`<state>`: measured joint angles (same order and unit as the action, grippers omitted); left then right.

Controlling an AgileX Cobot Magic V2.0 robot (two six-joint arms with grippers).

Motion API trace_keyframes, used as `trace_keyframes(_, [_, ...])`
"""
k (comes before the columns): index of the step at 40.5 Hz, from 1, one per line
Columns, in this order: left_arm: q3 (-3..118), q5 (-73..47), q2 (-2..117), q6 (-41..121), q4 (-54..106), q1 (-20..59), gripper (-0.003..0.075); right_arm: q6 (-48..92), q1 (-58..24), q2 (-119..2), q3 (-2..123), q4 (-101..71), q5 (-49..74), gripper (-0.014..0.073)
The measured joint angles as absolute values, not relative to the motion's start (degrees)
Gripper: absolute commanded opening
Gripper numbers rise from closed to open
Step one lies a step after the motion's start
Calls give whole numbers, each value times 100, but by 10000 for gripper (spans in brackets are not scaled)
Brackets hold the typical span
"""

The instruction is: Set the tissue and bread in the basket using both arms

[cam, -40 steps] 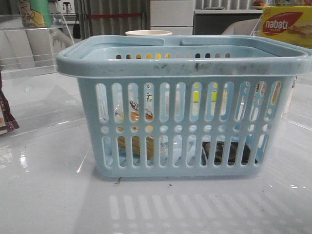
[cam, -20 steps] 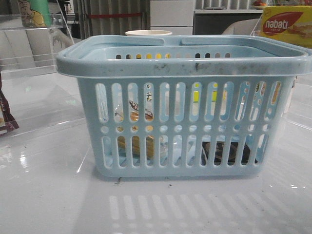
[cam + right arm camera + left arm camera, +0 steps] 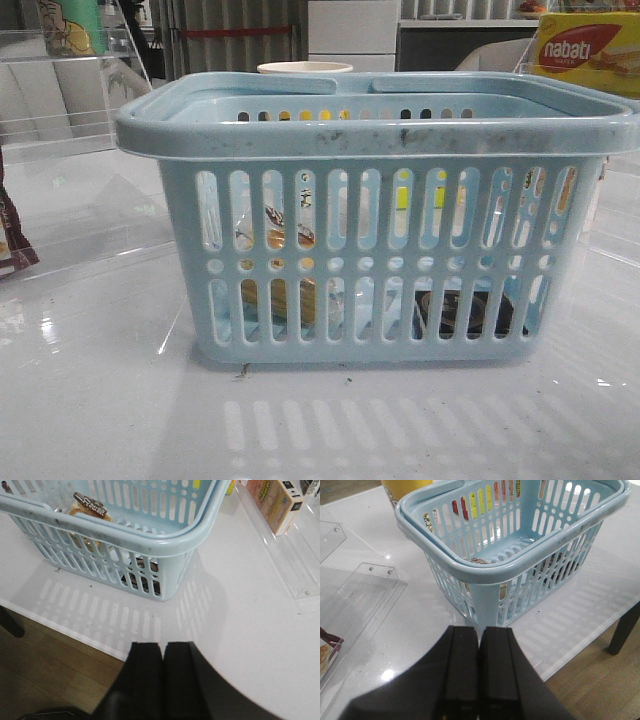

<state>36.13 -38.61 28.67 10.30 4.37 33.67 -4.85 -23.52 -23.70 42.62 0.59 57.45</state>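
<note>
My left gripper [image 3: 478,680] and right gripper [image 3: 162,680] hang with fingers together, empty, back from the basket [image 3: 380,130]. Inside it lie the bread [image 3: 87,507], soft and crinkly, best taken by its wrapper, and the low dark tissue [image 3: 470,312], probably light. The bench [image 3: 100,400] in front lies open.

Colours and patterns as you saw them. The basket [image 3: 380,135] was pale blue, its sides pierced by vertical slots and a row of round holes, its rim flecked with dark scuffs. Through the slots the bread [image 3: 280,298] showed yellowish-brown under a dark printed label [image 3: 90,502], and the tissue [image 3: 470,312] showed black. The desk [image 3: 100,400] was glossy white with pale reflections. The box [image 3: 585,52] behind was yellow with a red "nabati" mark. Both the left claw [image 3: 479,667] and the right claw [image 3: 162,677] were plain black.
</note>
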Motion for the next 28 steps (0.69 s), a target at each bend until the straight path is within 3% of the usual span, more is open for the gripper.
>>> trace_keyframes(8, [3450, -3731, 2520, 1039, 137, 3095, 92, -485, -2352, -2370, 4262, 59, 5745, 22])
trace_keyframes(19, [2282, -2603, 1077, 1044, 0, 1240, 92, -485, -2352, -2370, 4262, 59, 5753, 22])
trace_keyframes(28, [1323, -2137, 282, 652, -224, 415, 92, -485, -2352, -2370, 4262, 59, 5753, 22])
